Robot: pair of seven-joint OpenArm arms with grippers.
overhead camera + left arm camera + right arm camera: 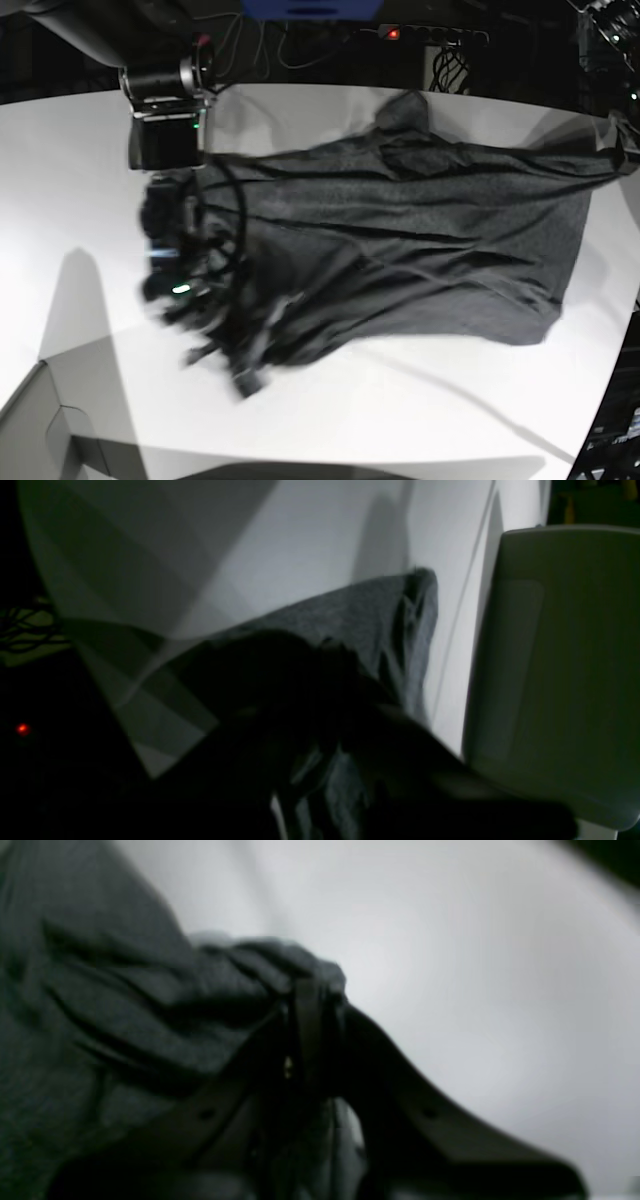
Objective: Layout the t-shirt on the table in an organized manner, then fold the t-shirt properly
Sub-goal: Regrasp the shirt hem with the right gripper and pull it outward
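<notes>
Both your grippers are clamped on the t-shirt.

At the base view's left, your right gripper (pixel 245 380) pinches a bunched fold of the t-shirt (pixel 420 240), jaws together on cloth. The shirt stretches rumpled across the middle of the white table (pixel 60 180). At the right edge, your left gripper (pixel 618 135) is closed, holding a corner lifted.

Room beyond work surface dark, near black. Power strip (pixel 432 34) with red lamp at far edge, well beyond both claws. Black cables (pixel 452 66) coiled just beside it. Blue object (pixel 312 8) at top, cut off by frame. Grey box corner (pixel 55 425) near side, below right claw. Grey panel (pixel 560 670) beside left claw. Light from above; hard shadows.
</notes>
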